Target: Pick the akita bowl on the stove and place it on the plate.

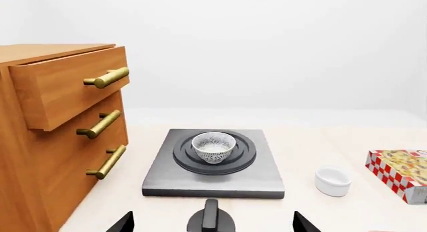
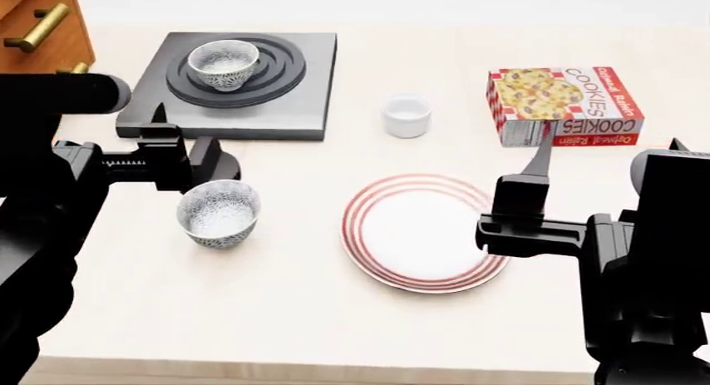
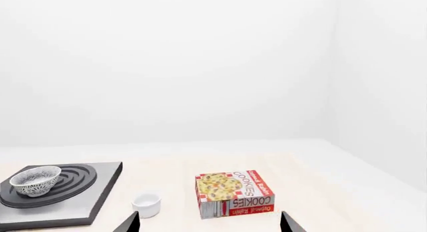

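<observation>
Surface: a pale, cream-coloured surface [image 2: 299, 335] carries everything; it runs back to a plain white wall.
Drawer unit: a wooden chest of drawers [image 1: 57, 137] with brass bar handles stands at the far left, just beside the stove; its top drawer is pulled out a little.
Stove: the dark grey stove [image 2: 239, 90] lies flat at the far left of the surface, its black knob [image 1: 211, 219] at its near edge.
Akita bowl: the akita bowl [image 2: 223, 65] sits upright on the burner rings, in the middle of the stove.
Twin bowl: a second patterned bowl [image 2: 219, 212] stands on the bare surface, nearer the robot than the stove and to the left of the plate.
Plate: the red-ringed plate [image 2: 425, 233] lies near the middle, with nothing on it.
Cup: a small plain white cup [image 2: 406, 115] stands between the stove and the cookie box [image 2: 563, 106].
Left end effector: the left end effector [image 2: 178, 156] hangs short of the stove, to the left of the twin bowl, jaws spread apart and holding nothing; the akita bowl lies well beyond it.
Right end effector: the right end effector [image 2: 604, 156] is over the plate's right side, fingers parted, grasping nothing, well apart from the akita bowl.
</observation>
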Robot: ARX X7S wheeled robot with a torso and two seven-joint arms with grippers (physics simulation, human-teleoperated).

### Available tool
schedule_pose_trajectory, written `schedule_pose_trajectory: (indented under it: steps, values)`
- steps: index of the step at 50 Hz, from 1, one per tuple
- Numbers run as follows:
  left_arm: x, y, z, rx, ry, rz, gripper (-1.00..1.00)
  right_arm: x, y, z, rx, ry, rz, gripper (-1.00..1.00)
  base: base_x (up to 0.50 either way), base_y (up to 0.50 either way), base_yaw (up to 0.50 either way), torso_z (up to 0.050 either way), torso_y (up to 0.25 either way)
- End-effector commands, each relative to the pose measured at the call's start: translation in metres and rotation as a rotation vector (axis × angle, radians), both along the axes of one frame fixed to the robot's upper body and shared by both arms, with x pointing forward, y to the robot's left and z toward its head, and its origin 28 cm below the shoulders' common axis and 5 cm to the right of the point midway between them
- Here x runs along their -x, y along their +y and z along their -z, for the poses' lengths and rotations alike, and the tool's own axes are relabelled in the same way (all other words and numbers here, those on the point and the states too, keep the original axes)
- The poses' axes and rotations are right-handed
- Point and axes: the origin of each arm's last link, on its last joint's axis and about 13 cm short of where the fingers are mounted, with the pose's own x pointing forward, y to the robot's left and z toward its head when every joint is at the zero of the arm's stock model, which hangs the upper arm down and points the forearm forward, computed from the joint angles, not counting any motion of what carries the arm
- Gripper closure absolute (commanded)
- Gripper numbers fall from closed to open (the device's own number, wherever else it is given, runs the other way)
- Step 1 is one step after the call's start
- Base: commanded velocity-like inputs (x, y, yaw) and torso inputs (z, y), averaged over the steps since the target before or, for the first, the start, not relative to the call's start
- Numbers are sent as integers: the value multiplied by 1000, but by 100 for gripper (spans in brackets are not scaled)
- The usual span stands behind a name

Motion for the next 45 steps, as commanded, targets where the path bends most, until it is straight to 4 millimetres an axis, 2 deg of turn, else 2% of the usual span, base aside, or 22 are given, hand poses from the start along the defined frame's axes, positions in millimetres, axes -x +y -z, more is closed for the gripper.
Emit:
schedule_pose_trajectory:
  steps: [1,29,45]
  values:
    - [0,0,-1,-2,-1,2,-100,0,0,1,-3,-1,2,-100,0,-199,0,0,0]
    - [1,-1,1,-10,2,8,-100,0,0,0,-2,-3,2,-100,0,-198,0,0,0]
    - [1,-1,2,-15,6,8,-100,0,0,0,12,3,-3,-100,0,-7,0,0,0]
